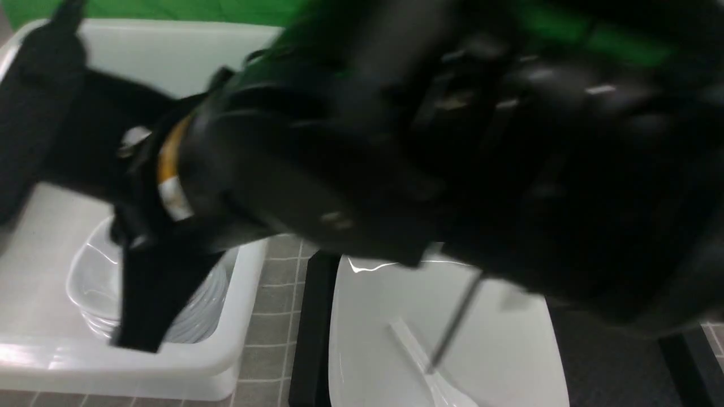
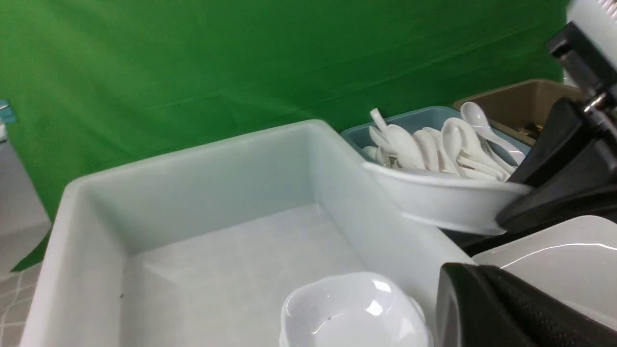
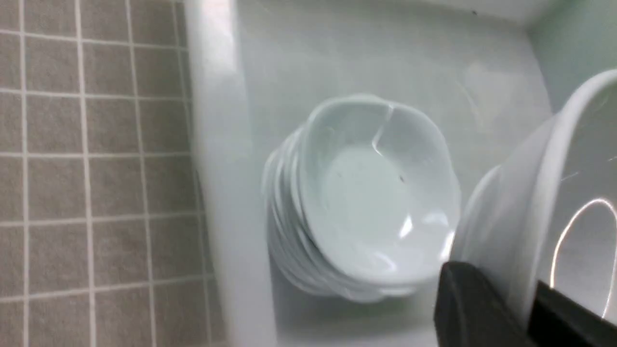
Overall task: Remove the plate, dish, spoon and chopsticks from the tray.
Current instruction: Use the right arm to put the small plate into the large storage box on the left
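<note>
The small white dish (image 3: 554,193) is off the tray. The right tool (image 3: 523,308) grips it by the rim, one dark finger on each side of the wall, and holds it in the air over the white bin (image 1: 186,367). In that bin a stack of matching dishes (image 3: 366,202) stands near the front wall.

In the front view the bin sits at 9 o'clock from the plate (image 1: 509,350), which lies on the black tray (image 1: 311,339) at about 5 o'clock in the frame. The spoon (image 1: 430,367) rests on the plate toward its 6 o'clock edge. A blurred dark cable hangs from the arm, slanting down to the spoon. A strip of grey tiled tabletop (image 1: 277,316) separates bin and tray.

The left tool (image 2: 482,308) is closed and empty, held well above the table.

Beyond the white bin, at 12 to 1 o'clock, stands a blue bin (image 2: 424,118) full of white spoons (image 2: 434,144). A brown bin (image 2: 511,101) is beside it, before a green backdrop (image 2: 241,62). Blurred black arms hide most of the front view.
</note>
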You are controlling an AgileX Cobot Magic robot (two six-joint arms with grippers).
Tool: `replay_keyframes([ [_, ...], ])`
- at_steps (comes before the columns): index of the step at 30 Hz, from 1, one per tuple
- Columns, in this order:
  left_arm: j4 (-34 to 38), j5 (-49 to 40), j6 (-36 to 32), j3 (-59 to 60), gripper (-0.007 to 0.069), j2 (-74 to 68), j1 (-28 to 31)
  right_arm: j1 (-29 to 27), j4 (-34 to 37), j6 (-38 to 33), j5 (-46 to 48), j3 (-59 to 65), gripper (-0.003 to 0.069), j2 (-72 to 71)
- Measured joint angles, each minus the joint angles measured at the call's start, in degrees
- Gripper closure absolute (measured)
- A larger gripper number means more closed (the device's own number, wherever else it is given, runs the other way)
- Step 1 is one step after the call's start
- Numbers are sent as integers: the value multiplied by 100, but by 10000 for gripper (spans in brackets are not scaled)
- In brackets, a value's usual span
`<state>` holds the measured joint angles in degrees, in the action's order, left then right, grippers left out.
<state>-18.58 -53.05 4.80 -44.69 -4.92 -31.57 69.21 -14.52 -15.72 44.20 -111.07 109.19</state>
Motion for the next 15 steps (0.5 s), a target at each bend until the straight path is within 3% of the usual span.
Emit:
replay_keyframes([
  [6, -41, -420, 17, -4, 613, 328, 0, 6, 86, -366, -11, -1162, 597, 1235],
  [11, 85, -457, 29, -4, 613, 344, 0, -129, -298, -468, -49, -1543, 573, 1998],
  [15, 161, -404, -71, -4, 613, 344, 0, -148, -410, -479, 185, -1544, 413, 2162],
])
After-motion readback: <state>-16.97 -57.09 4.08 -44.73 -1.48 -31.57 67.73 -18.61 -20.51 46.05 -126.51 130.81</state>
